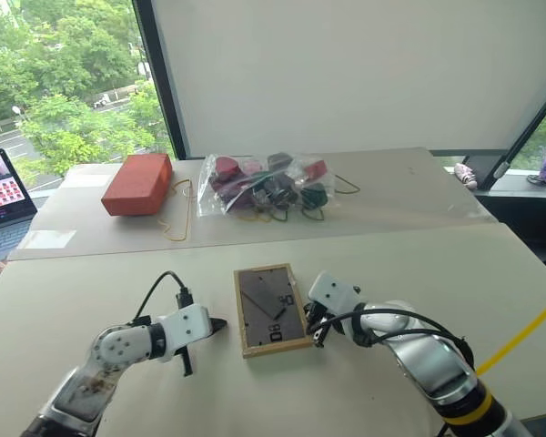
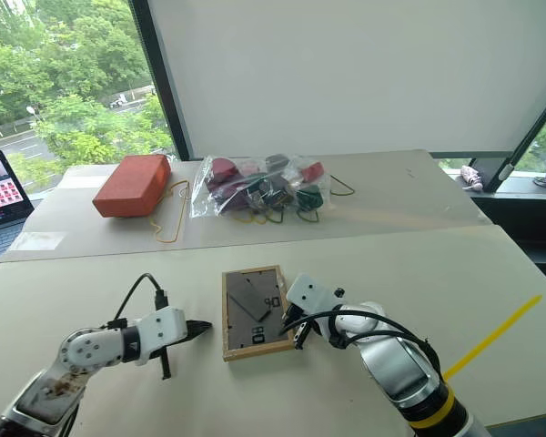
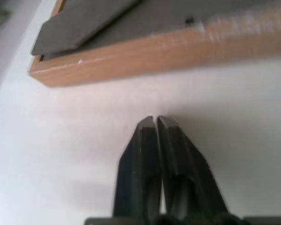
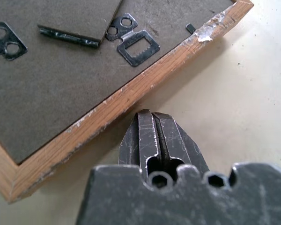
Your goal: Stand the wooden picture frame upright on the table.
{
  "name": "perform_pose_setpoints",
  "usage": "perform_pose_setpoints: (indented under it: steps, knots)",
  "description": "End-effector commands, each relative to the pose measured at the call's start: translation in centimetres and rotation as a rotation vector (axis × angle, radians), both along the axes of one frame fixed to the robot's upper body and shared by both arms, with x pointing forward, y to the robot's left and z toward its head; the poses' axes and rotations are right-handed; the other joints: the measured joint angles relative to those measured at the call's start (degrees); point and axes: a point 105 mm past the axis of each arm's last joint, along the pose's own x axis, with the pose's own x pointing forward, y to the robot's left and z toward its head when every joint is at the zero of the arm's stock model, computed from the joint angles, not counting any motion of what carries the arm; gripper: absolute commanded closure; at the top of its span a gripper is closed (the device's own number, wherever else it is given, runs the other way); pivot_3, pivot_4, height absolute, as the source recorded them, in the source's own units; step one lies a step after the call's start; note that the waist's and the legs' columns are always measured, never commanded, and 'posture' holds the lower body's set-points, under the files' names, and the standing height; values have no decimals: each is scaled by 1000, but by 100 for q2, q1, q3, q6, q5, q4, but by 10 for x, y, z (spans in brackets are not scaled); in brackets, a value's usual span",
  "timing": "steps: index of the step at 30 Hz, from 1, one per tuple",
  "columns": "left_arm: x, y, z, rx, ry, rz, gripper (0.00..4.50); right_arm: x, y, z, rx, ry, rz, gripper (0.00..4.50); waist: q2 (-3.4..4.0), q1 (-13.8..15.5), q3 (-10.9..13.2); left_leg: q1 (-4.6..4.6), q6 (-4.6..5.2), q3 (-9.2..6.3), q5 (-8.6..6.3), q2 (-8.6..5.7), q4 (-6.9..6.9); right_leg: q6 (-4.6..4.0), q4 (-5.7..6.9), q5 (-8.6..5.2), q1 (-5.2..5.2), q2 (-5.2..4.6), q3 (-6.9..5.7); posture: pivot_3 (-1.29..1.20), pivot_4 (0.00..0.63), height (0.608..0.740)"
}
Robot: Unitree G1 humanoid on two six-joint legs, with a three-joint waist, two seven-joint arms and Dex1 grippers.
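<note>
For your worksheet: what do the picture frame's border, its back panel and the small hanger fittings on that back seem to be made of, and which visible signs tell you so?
The wooden picture frame has a light, unvarnished-looking border: grain lines and chipped edges suggest wood. The back panel is dull grey and slightly fibrous, probably pressed board or card. The hanger fittings are thin, dark and a little shiny, with punched holes and saw teeth, so likely stamped metal.

Wooden picture frame (image 1: 272, 309) face hidden (underneath).
</note>
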Motion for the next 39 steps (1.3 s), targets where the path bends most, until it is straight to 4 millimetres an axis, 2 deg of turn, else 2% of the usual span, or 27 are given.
perform_pose_setpoints:
  steps: [1, 2, 5, 13, 17, 21, 24, 27, 30, 31, 35, 37, 39]
  knots:
    - [-9, 1, 5, 116, -322, -244, 2673, -5, 1, 1, 27, 26, 19, 4500, 0, 50, 0, 0, -1, 2, 0, -1, 0, 0, -4, 0, 2, -1, 0, 0, 150, 740]
    - [-10, 0, 3, 122, -367, -291, 2186, -6, 3, 2, 35, 30, 24, 4500, -1, 75, 0, -1, -2, 2, 1, -1, 1, 1, -6, 1, 3, -1, -1, 0, 150, 740]
    - [-9, -5, -5, 145, -429, -382, 1221, -6, 5, 2, 38, 34, 28, 4500, -1, 119, -1, -3, -2, 5, 1, -2, 2, 4, -6, 3, 3, -1, -1, 0, 150, 740]
    - [6, -38, -28, 127, -498, -516, 1221, -14, 17, 5, 68, 88, 59, 4500, 16, 150, -24, -2, -3, 6, 2, -5, 4, 7, 3, 5, 9, -2, -4, 0, 150, 740]
    - [6, -56, -32, 78, -506, -571, 1221, -19, 26, 6, 90, 120, 74, 4500, 40, 182, -50, -1, -3, 4, 2, -10, 5, 11, 3, 5, 16, -7, -7, 0, 150, 740]
    - [8, -63, -29, 29, -514, -570, 1221, -14, 24, 7, 76, 106, 46, 4500, 41, 188, -54, -2, -4, 4, 2, -11, 6, 14, 6, 5, 16, -8, -7, 0, 150, 740]
    - [8, -60, -29, 24, -505, -567, 1221, -11, 19, 9, 83, 101, 21, 4500, 41, 183, -54, -2, -4, 3, 2, -11, 6, 14, 13, 5, 13, -8, -7, 0, 150, 740]
    - [5, -55, -31, 24, -485, -570, 1969, -8, 12, 8, 69, 97, -6, 4500, 41, 170, -54, -2, -4, 3, 2, -11, 6, 14, 16, 5, 12, -8, -8, 0, 150, 740]
    - [1, -51, -32, 32, -472, -573, 3066, -3, 0, 6, 52, 89, -48, 4500, 40, 148, -57, -2, -4, 2, 2, -11, 5, 15, 15, 5, 12, -8, -8, 0, 150, 740]
    - [1, -49, -32, 37, -474, -571, 3302, -1, -5, 7, 46, 86, -65, 4500, 41, 133, -57, -2, -4, 2, 2, -10, 4, 15, 15, 5, 12, -8, -8, 0, 150, 740]
    - [1, -46, -34, 46, -470, -554, 3343, 10, -20, 24, 85, 47, -100, 4500, 41, 114, -57, -1, -4, 2, 2, -9, 3, 14, 12, 4, 9, -7, -8, 0, 150, 740]
    - [0, -47, -36, 52, -469, -549, 3343, 23, -33, 43, 133, 15, -133, 4500, 41, 95, -57, -1, -4, 3, 2, -9, 3, 14, 10, 5, 9, -7, -8, 0, 150, 740]
    - [-1, -48, -36, 46, -469, -547, 3343, 33, -33, 66, 228, -2, -125, 4500, 41, 96, -57, -1, -4, 4, 2, -10, 3, 14, 10, 5, 8, -7, -6, 0, 150, 740]
